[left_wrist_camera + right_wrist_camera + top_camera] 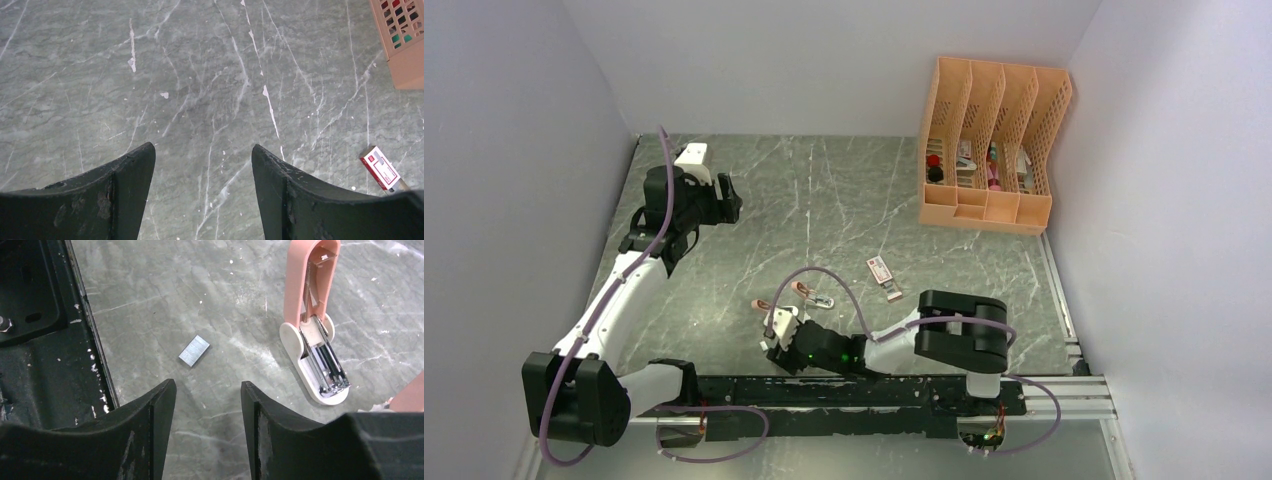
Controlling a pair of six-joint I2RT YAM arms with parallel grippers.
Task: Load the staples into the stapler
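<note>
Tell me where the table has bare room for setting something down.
Free: the wide marble stretch between the left hand and the organizer, and the patch right of the staple box. Crowded: front centre, where the right hand hangs by the staple strip and open stapler.

grey marbled table (844, 200), pale walls (824, 60)
</note>
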